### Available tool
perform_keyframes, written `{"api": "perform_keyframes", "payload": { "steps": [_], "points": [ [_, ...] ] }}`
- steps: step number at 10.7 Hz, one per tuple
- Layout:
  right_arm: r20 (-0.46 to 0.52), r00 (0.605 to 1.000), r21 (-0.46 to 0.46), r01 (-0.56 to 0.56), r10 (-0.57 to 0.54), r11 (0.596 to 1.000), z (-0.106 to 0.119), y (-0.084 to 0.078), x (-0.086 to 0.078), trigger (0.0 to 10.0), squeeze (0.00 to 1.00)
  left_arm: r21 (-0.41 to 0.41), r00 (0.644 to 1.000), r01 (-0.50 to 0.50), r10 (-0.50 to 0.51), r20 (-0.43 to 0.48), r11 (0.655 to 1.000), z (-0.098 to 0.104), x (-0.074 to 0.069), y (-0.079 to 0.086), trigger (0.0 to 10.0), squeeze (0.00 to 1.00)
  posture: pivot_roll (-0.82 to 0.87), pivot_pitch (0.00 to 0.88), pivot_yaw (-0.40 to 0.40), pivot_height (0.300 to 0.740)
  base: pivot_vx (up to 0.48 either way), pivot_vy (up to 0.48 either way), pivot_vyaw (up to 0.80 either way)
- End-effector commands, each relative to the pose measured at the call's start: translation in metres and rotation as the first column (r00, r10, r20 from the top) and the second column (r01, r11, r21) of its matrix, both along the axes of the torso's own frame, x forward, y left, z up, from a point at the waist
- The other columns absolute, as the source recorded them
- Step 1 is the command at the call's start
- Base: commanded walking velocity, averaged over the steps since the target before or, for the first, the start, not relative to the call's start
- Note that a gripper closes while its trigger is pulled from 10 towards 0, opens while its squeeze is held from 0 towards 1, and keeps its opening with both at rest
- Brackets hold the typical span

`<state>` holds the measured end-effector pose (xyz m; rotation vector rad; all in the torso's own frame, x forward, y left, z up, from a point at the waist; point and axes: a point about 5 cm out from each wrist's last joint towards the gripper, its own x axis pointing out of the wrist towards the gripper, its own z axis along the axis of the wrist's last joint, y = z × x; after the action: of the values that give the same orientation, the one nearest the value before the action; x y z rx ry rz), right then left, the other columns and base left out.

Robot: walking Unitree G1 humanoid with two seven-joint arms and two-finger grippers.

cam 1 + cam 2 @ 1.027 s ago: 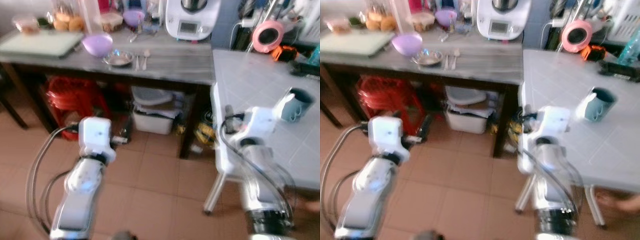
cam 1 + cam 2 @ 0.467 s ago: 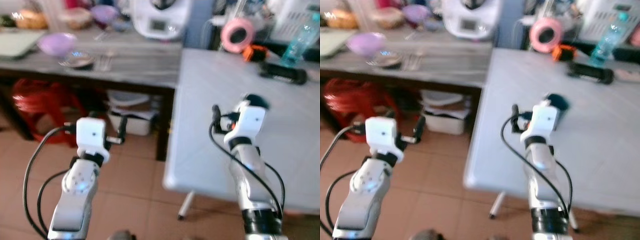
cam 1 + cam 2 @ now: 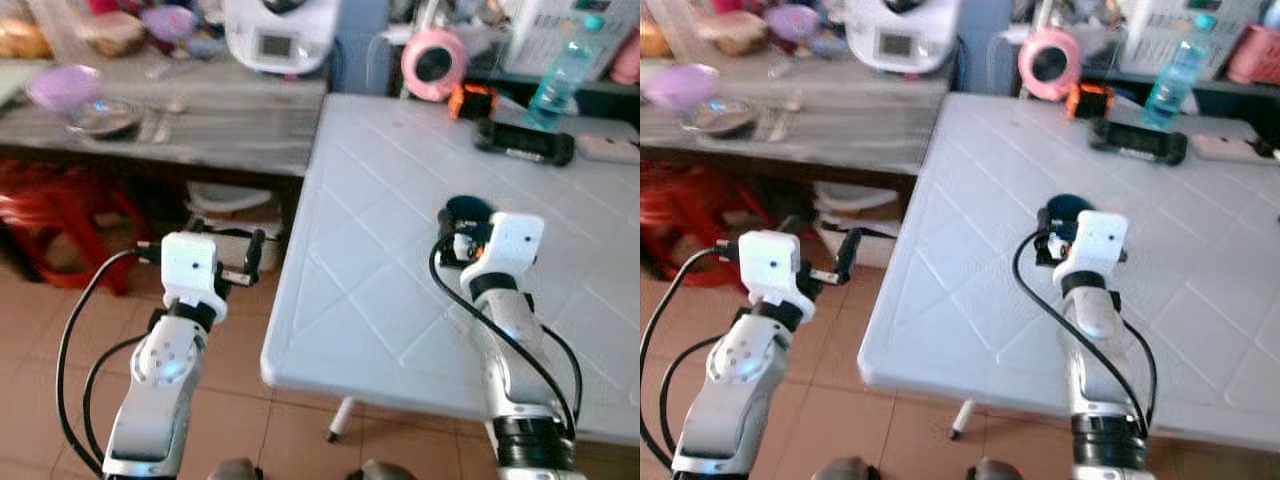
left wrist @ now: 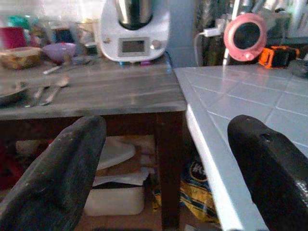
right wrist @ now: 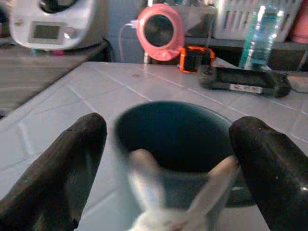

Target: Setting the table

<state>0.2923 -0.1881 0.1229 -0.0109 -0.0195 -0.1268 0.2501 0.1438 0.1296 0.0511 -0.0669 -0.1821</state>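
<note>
1 dark mug [image 5: 175,139] on white table [image 3: 390,300], right pincer [image 5: 168,159] spread around it, left pincer [image 4: 168,163] spread, empty

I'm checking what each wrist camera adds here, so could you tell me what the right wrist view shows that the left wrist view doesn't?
The right wrist view looks into a dark teal mug standing between the open fingers of the right gripper, with a black device and a water bottle behind. The left wrist view shows the grey wooden counter with spoons and storage beneath, past the open left gripper. Both show the white table, the pink round object and the white kitchen machine.
</note>
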Motion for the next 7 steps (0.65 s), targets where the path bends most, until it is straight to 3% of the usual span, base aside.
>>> {"api": "perform_keyframes", "payload": {
  "steps": [1,7],
  "points": [
    [-0.005,1.0,-0.006,-0.009,0.009,1.0,-0.0006,0.0024,0.001,10.0,0.0,0.012,1.0,-0.015,0.015,0.005,1.0,0.0015,0.0001,0.003,10.0,0.0,0.07,0.0,-0.012,0.74,0.0,0.0,0.0],
    [-0.011,0.999,-0.02,0.052,-0.052,0.998,-0.0013,-0.0054,0.0063,10.0,0.0,0.028,1.0,-0.027,0.027,-0.012,0.999,-0.0011,-0.0001,0.004,10.0,0.0,0.07,0.0,-0.008,0.74,0.0,0.0,0.0]
  ]
}}
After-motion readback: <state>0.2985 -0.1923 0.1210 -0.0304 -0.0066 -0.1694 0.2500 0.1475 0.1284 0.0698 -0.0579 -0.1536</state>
